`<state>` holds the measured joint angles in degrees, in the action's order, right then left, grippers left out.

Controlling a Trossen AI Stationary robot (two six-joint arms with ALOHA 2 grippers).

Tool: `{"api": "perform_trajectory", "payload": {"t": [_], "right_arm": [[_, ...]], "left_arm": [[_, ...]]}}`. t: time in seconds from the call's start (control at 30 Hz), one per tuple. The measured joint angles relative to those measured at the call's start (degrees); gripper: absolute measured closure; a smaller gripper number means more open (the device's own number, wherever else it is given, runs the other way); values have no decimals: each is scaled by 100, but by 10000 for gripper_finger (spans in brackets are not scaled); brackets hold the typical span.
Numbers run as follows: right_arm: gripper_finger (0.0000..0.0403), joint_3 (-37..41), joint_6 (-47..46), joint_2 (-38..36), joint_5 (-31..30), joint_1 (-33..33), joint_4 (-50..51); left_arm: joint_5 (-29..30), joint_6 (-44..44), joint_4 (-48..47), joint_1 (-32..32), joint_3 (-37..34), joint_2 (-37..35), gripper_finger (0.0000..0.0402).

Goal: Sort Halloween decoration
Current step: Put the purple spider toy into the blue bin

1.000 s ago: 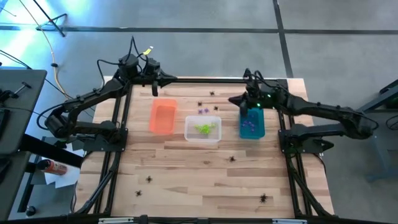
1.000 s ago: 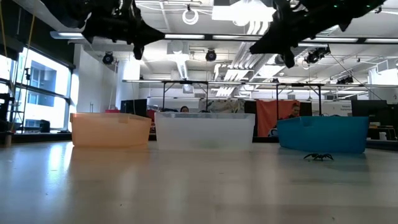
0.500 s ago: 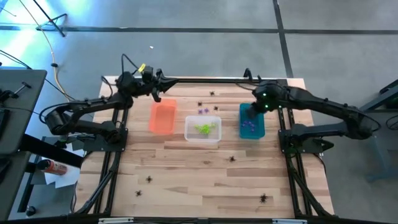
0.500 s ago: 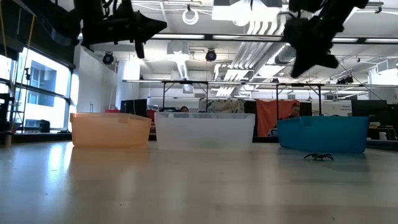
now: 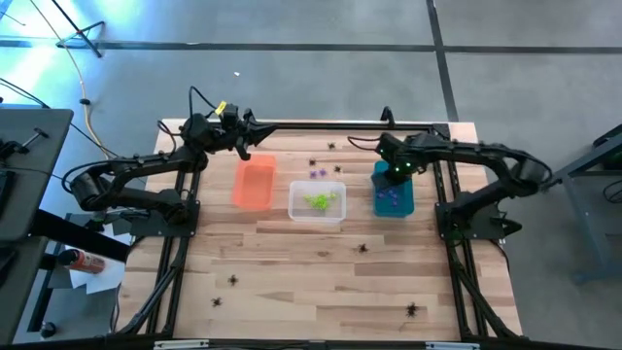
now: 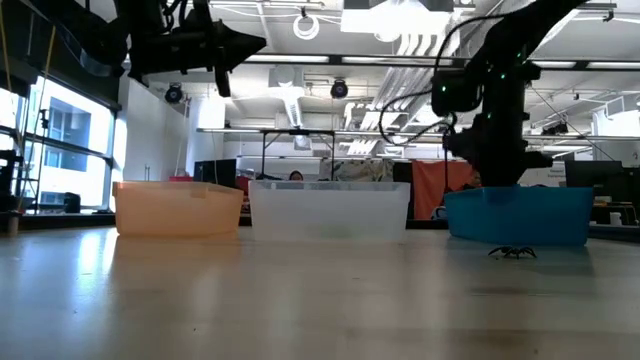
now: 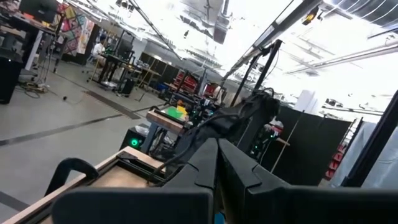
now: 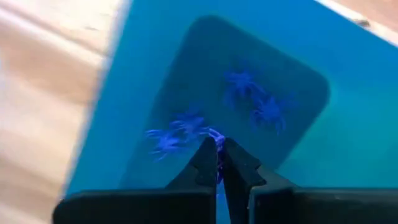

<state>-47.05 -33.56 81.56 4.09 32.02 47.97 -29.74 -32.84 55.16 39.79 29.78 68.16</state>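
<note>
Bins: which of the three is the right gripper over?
The teal bin, the rightmost one, already holding purple spiders. The right gripper hangs above it; the orange bin and clear bin sit farther left.

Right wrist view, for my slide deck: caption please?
Right pincer, shut on a purple spider, above the teal bin holding other purple spiders.

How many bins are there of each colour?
Orange bin: 1
Clear bin: 1
Teal bin: 1
Total: 3 bins
</note>
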Motion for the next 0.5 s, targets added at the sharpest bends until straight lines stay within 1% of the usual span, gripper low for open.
{"api": "perform_trajectory", "payload": {"t": [0.17, 0.37, 0.43, 0.5], "right_arm": [[403, 2, -58, 487, -65, 102, -99], [401, 2, -14, 654, -60, 100, -265], [391, 2, -4, 660, -41, 100, -307], [371, 2, 38, 658, -12, 100, -338]], "left_arm": [[-2, -10, -23, 0, 0, 0, 401], [-2, -2, -46, 0, 2, -2, 401], [0, 2, -47, -1, 2, -2, 401], [16, 2, -48, -1, 2, -2, 401]]}}
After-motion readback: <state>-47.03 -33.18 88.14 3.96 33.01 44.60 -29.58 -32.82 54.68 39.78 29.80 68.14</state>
